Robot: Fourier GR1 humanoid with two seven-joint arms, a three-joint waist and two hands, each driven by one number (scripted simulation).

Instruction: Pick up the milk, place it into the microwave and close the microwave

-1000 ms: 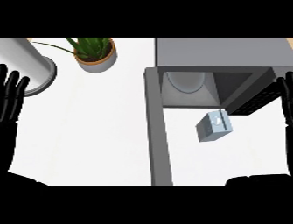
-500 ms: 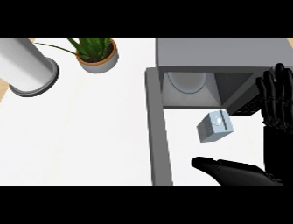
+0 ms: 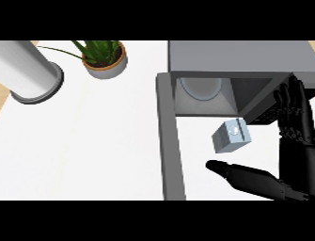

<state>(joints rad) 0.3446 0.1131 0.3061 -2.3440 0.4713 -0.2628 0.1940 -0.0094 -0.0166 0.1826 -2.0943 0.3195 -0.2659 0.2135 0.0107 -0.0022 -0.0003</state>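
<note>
The right hand (image 3: 300, 155) is spread open just beside the milk (image 3: 231, 136), which stands on the counter (image 3: 104, 141) before the open microwave (image 3: 243, 70).

Right hand (image 3: 300, 155) nearer the milk (image 3: 231, 136) — left hand gone.

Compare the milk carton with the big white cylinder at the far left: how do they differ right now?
The milk carton is a small, boxy, pale blue-grey pack; the white cylinder is far larger, round and white with a grey base ring. The carton sits just in front of the open microwave, beside the right hand; the cylinder stands at the counter's far left near the potted plant, away from any hand. Both rest untouched on the white counter.
</note>
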